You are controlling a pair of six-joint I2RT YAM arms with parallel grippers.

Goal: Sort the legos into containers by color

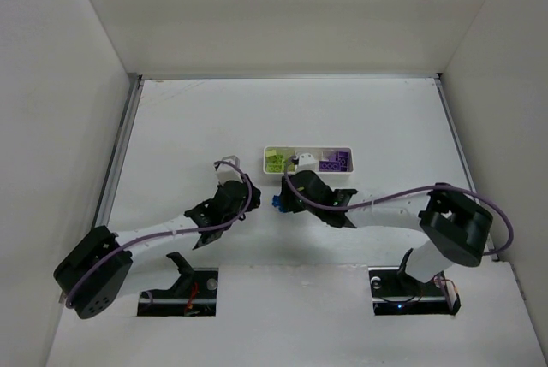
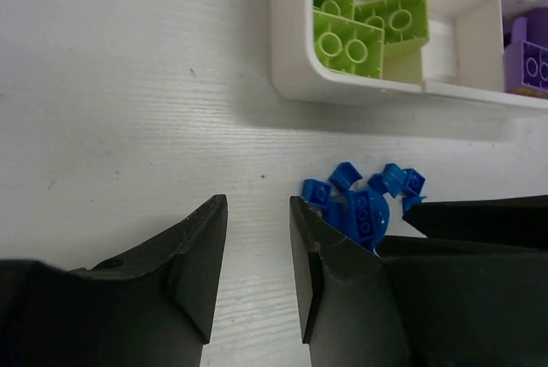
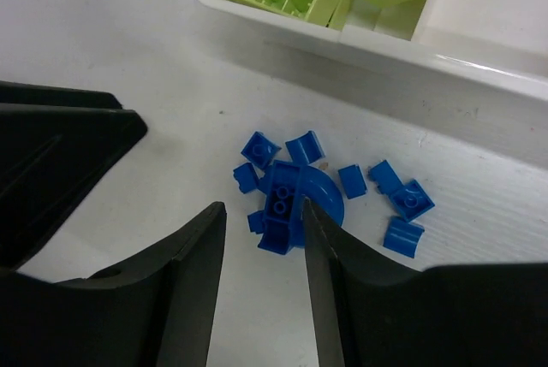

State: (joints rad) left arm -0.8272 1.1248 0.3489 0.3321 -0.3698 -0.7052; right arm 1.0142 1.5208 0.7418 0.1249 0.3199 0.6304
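A pile of small blue legos point(image 3: 295, 200) lies on the table just in front of the white three-part tray point(image 3: 282, 16). My right gripper point(image 3: 261, 247) is open, with its fingers still above the pile. My left gripper point(image 2: 257, 247) is open and empty over bare table, just left of the blue legos point(image 2: 364, 204). The tray point(image 1: 308, 151) holds yellow-green legos point(image 2: 360, 33) in its left compartment and purple legos point(image 2: 531, 63) in its right one. The middle compartment looks empty. In the top view both grippers, left point(image 1: 242, 196) and right point(image 1: 287, 198), sit close beside the blue pile point(image 1: 277, 204).
White walls enclose the table on three sides. The two grippers are near each other; the right finger shows in the left wrist view point(image 2: 479, 221) and the left finger in the right wrist view point(image 3: 60, 145).
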